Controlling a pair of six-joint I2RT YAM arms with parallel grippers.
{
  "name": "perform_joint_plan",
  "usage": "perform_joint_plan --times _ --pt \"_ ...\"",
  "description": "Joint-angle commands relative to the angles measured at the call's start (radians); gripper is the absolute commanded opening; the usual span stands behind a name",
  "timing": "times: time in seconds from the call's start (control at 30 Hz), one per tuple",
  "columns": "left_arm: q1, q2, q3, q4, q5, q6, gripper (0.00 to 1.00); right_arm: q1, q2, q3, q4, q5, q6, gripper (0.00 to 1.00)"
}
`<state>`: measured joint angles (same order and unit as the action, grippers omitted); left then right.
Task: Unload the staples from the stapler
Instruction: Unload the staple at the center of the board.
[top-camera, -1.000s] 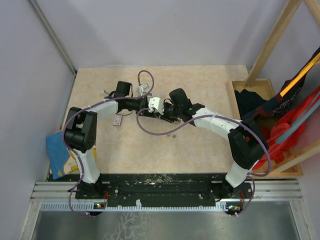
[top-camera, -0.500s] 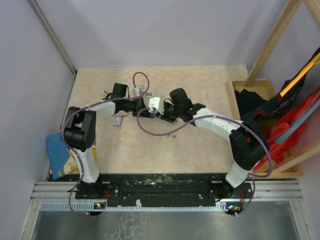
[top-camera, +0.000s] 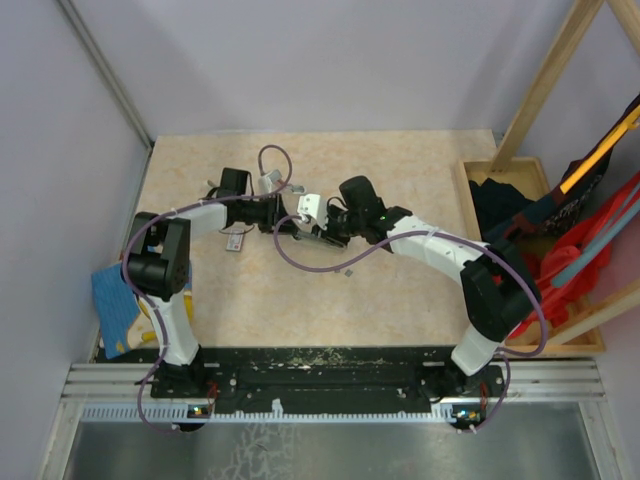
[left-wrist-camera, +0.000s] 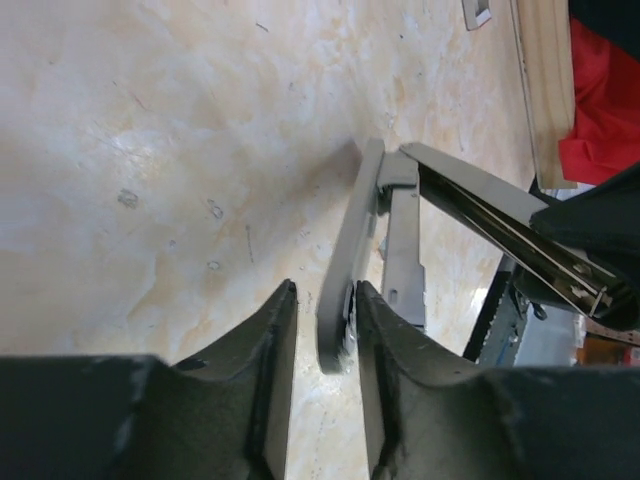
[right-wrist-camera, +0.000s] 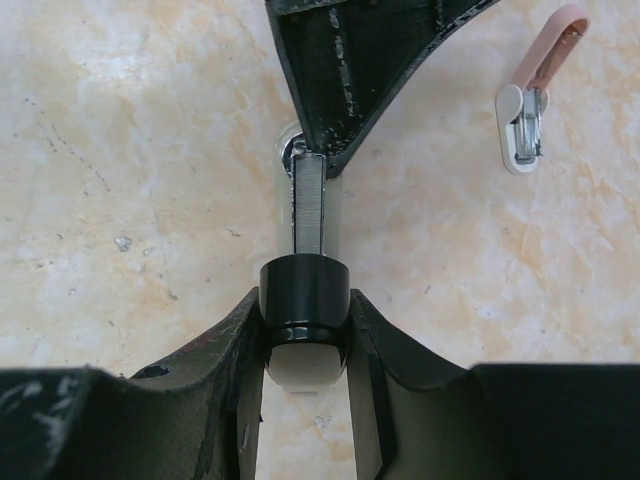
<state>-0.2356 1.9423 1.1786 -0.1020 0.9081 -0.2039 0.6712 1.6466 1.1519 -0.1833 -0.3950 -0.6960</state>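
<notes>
The stapler (top-camera: 300, 228) lies open at mid-table between my two grippers. In the left wrist view its grey top arm (left-wrist-camera: 350, 230) is swung away from the silver magazine (left-wrist-camera: 500, 235). The arm's tip sits between my left gripper's (left-wrist-camera: 325, 300) jaws, touching one finger with a gap at the other. My right gripper (right-wrist-camera: 305, 297) is shut on the stapler's black end (right-wrist-camera: 304, 290), and the silver channel (right-wrist-camera: 309, 205) runs away from it. I cannot tell whether staples lie in the channel. A tiny grey piece (top-camera: 347, 272) lies loose on the table.
A second, pinkish-white stapler (right-wrist-camera: 535, 85) lies right of the stapler in the right wrist view and shows from above (top-camera: 236, 241). Small grey bits (top-camera: 211, 185) lie near the middle of the table. A wooden box of cloth (top-camera: 510, 200) stands right, and a blue item (top-camera: 110, 305) lies left.
My left gripper has drawn back a little to the left along the stapler, and its cable loop has shifted left. The right gripper has stayed put on the stapler's end.
</notes>
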Motion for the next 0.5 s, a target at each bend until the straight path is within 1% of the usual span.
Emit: perform_joint_plan --times 0.0,0.17,0.37,0.47 --pt "-0.003 -0.001 -0.003 0.045 -0.016 0.018 0.39 0.010 -0.068 0.048 0.072 -0.070 0.025 0.00" --pt "-0.002 -0.010 -0.004 0.043 -0.016 0.018 0.46 0.009 -0.067 0.049 0.073 -0.064 0.025 0.00" --pt "0.015 -0.041 0.000 0.017 -0.049 0.042 0.61 -0.004 -0.072 0.036 0.083 -0.066 0.028 0.00" --pt "0.033 -0.049 0.010 -0.002 -0.048 0.050 0.66 -0.010 -0.072 0.035 0.084 -0.068 0.029 0.00"
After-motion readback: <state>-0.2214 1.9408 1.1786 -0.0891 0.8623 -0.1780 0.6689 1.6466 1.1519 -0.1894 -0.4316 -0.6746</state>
